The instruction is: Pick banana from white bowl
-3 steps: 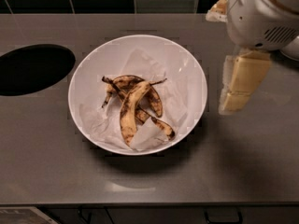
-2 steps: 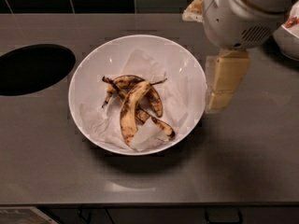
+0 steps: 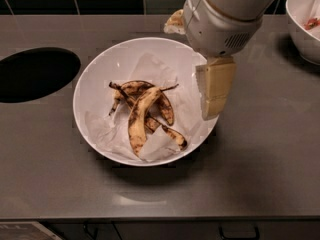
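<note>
The banana (image 3: 142, 115) is a limp yellow peel with heavy brown-black spots, its strips splayed over crumpled white paper in the middle of the large white bowl (image 3: 95, 71). The bowl sits on the grey counter. My gripper (image 3: 214, 91) hangs from the white arm at the upper right, over the bowl's right rim, to the right of the peel and above it. It touches nothing and holds nothing.
A dark round hole (image 3: 34, 74) opens in the counter at the left. A second white bowl with red bits (image 3: 305, 26) stands at the upper right edge. Dark tiles back the counter.
My arm and gripper have moved left, from beside the bowl's right side to over its right rim. The peel and bowl have not moved.
</note>
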